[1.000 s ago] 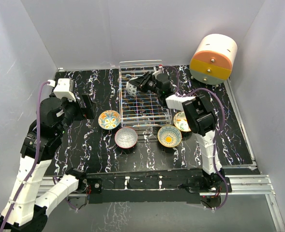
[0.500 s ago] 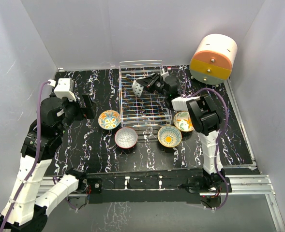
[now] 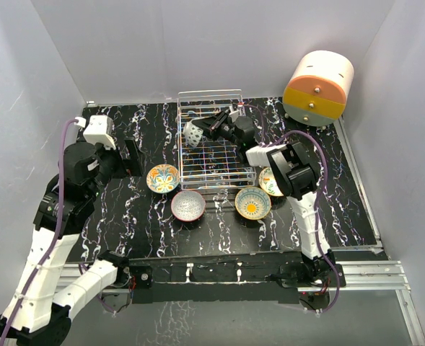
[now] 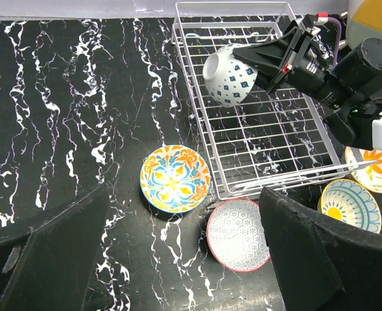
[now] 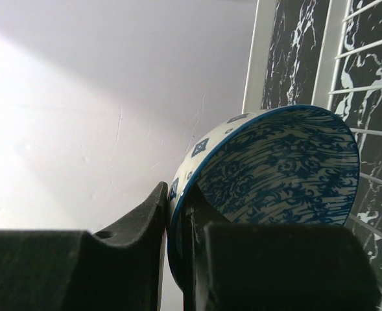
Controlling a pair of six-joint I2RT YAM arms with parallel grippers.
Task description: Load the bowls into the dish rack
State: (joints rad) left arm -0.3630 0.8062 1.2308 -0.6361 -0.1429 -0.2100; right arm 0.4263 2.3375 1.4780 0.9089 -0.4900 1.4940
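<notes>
While R claw (image 4: 244, 57) is clenching tight on rim of blue bowl (image 4: 226, 76), it's holding it tilted over dish rack (image 4: 194, 123), upper centre of top view. L claw (image 3: 131, 157) is gaping wide, gripping nothing. Other bowls (image 3: 188, 205) are lying just below rack.

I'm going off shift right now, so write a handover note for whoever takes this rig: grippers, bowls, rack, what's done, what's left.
Right gripper: shut on the rim of the blue bowl, which is held on its side above the dish rack.
Left gripper: open, holding nothing, above the table left of the rack.
On the table by the rack's near side: orange-and-blue bowl, red-rimmed bowl, yellow-centred bowl, orange-leaf bowl.
Done: no bowl rests in the rack yet.
Left: set down the blue bowl, then load the other four.
</notes>
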